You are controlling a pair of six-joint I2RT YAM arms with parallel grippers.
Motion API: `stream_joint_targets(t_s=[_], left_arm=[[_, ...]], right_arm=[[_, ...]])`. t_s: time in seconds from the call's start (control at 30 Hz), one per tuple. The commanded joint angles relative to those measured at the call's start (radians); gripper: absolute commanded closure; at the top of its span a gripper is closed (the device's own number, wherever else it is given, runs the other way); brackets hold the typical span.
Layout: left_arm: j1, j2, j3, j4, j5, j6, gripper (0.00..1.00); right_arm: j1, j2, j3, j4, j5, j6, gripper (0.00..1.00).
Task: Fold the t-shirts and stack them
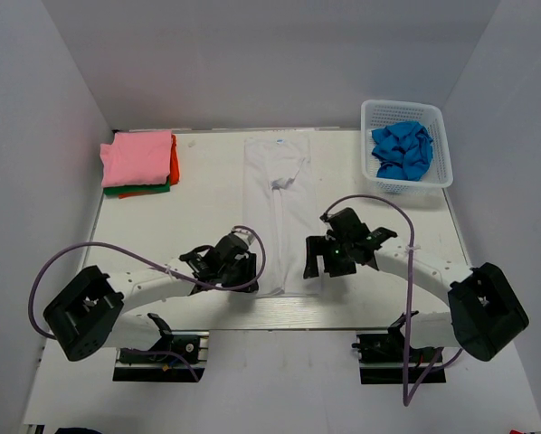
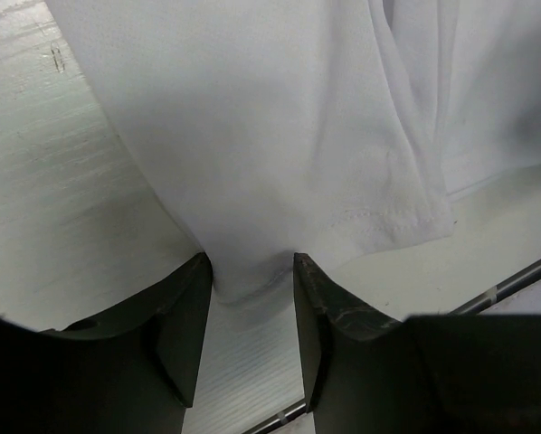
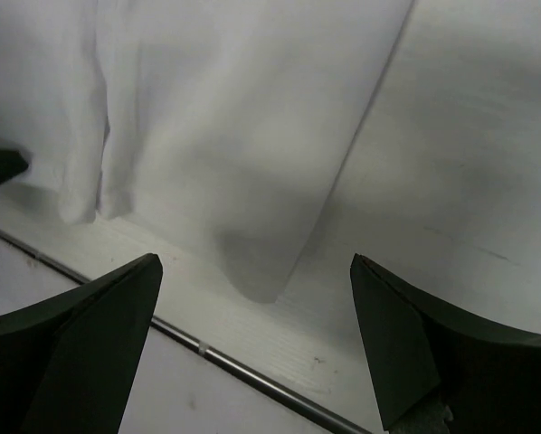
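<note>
A large white t-shirt (image 1: 275, 208) lies folded into a long narrow strip down the middle of the table. My left gripper (image 1: 246, 271) is at its near left corner. In the left wrist view the jaws stand partly open, with the shirt's hem corner (image 2: 252, 280) between the fingertips (image 2: 191, 298). My right gripper (image 1: 322, 262) hovers wide open over the near right corner (image 3: 261, 271) and holds nothing. Folded pink (image 1: 137, 155), orange-red (image 1: 174, 163) and green (image 1: 135, 191) shirts are stacked at the back left. Crumpled bright blue shirts (image 1: 403, 149) lie in the basket.
A white plastic mesh basket (image 1: 438, 145) stands at the back right. The table's near edge with a metal rail (image 3: 252, 375) runs just below the shirt's hem. White walls close in the sides and back.
</note>
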Motion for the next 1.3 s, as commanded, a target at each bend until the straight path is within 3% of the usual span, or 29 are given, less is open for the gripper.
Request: stream_joint_targets(t_s=[0.0, 0.23, 0.53, 0.8, 0.9, 0.97, 1.03, 1.07, 1.13, 1.2, 1.27], left_arm=[[-0.006, -0.018, -0.049, -0.018, 0.020, 0.011, 0.48], [-0.006, -0.059, -0.081, -0.041, 0.038, -0.019, 0.43], [-0.017, -0.041, -0.115, -0.043, 0.086, -0.053, 0.42], [-0.017, -0.030, -0.115, -0.093, 0.072, -0.073, 0.60], [-0.017, -0.042, -0.135, -0.073, 0.063, -0.073, 0.68], [-0.017, -0.042, -0.135, -0.064, 0.063, -0.073, 0.72], [-0.017, -0.042, -0.110, -0.064, 0.072, -0.073, 0.81], [-0.017, -0.042, -0.110, -0.073, 0.072, -0.073, 0.82], [-0.017, -0.042, -0.099, -0.084, 0.081, -0.082, 0.97], [-0.017, -0.042, -0.078, -0.084, 0.093, -0.082, 1.00], [-0.017, -0.042, -0.061, -0.084, 0.107, -0.082, 1.00]], right_arm=[[0.007, -0.062, -0.027, 0.025, -0.145, 0.005, 0.10], [0.010, -0.051, -0.051, -0.044, -0.183, -0.024, 0.10], [0.012, -0.028, -0.108, 0.019, -0.219, -0.001, 0.10], [0.013, 0.016, -0.148, 0.074, -0.262, 0.030, 0.14], [0.015, 0.029, -0.148, 0.087, -0.245, 0.031, 0.24], [0.012, 0.033, -0.149, 0.087, -0.216, 0.030, 0.38], [0.009, 0.035, -0.149, 0.087, -0.196, 0.048, 0.55], [0.013, 0.033, -0.151, 0.090, -0.187, 0.051, 0.70], [0.012, 0.035, -0.139, 0.081, -0.171, 0.048, 0.92], [0.015, 0.032, -0.117, 0.059, -0.154, 0.033, 1.00], [0.012, 0.012, -0.094, 0.059, -0.141, 0.028, 1.00]])
